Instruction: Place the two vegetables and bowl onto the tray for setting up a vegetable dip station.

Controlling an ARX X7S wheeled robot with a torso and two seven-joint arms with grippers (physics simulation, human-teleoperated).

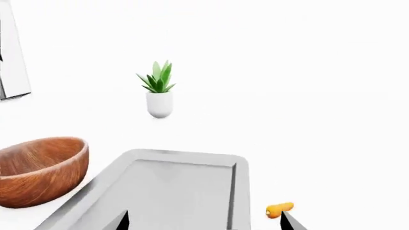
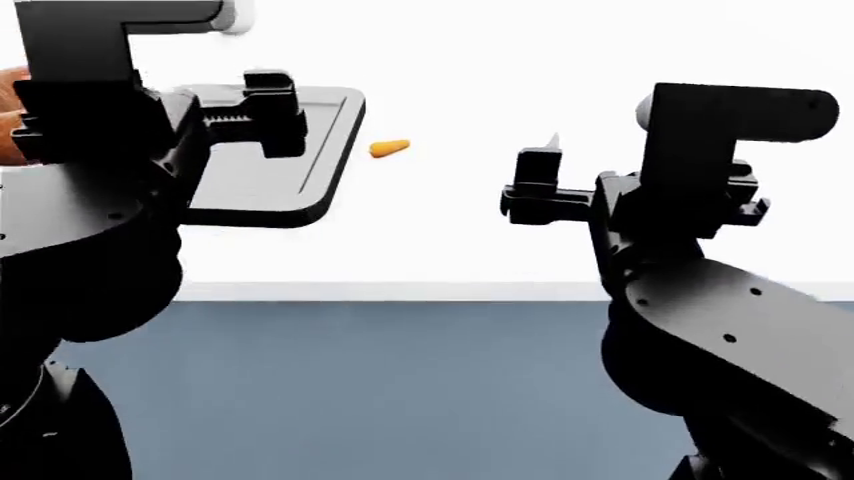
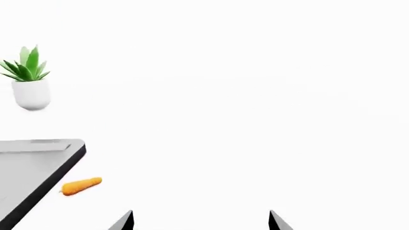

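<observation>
The grey tray (image 1: 172,191) lies under my left gripper (image 1: 204,223), which is open and holds nothing. The reddish-brown wooden bowl (image 1: 38,167) stands on the white table beside the tray. The small orange carrot (image 1: 279,209) lies on the table just off the tray's other long side, close to one fingertip. In the right wrist view the carrot (image 3: 81,186) lies beside the tray's corner (image 3: 38,160), off to one side of my open, empty right gripper (image 3: 201,223). In the head view the carrot (image 2: 388,148) lies between tray (image 2: 287,190) and right gripper (image 2: 534,188). The cucumber is out of view.
A small potted plant in a white pot (image 1: 158,93) stands on the table beyond the tray. A pale upright panel (image 1: 13,52) is at the frame edge past the bowl. The table's front edge (image 2: 441,291) runs below both arms.
</observation>
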